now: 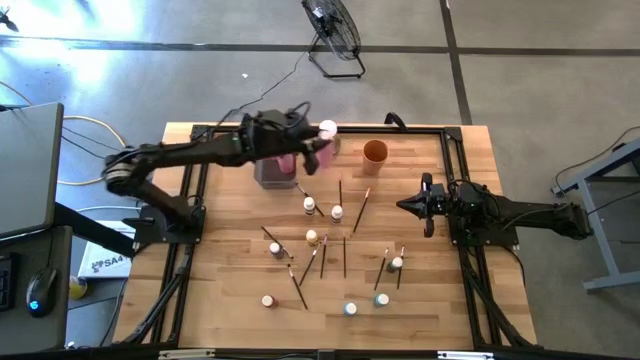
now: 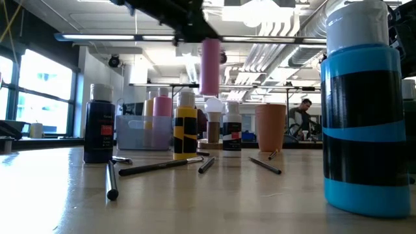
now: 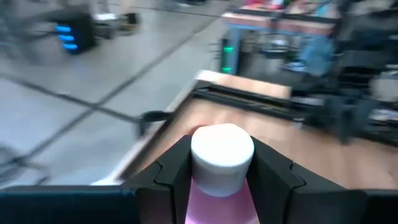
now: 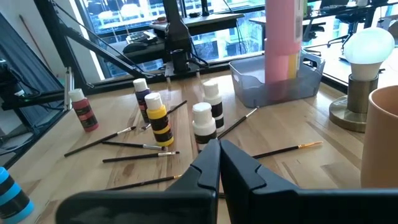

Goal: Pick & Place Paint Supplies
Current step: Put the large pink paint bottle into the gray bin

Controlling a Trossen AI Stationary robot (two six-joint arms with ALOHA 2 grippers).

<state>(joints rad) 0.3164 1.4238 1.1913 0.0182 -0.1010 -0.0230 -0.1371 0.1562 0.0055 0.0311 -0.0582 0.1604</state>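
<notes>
A pink paint bottle (image 2: 209, 68) with a white cap (image 3: 222, 151) hangs upright in the air, with my left gripper (image 1: 316, 152) shut on it. It hangs to the right of the grey tray (image 4: 277, 84), which stands at the table's far side and holds a yellow bottle (image 2: 150, 112) and another pink one (image 2: 162, 110). Several small paint bottles (image 1: 312, 238) and thin dark paintbrushes (image 1: 345, 255) lie scattered over the table's middle. My right gripper (image 1: 412, 206) waits shut at the table's right, touching nothing. My left gripper pinches the pink bottle between its two fingers (image 3: 171, 171), at the bottle's top end on the white cap (image 3: 219, 177). The fingers come in nearly level from the table's left. The bottle hangs upright below them, clear of the tray and table.
A white ball on a metal base (image 1: 327, 128) and an orange cup (image 1: 375, 152) stand at the far side, right of the tray. In the low view a blue-and-black bottle (image 2: 364, 110) stands close to the camera. Black frame rails (image 1: 455, 160) border the table.
</notes>
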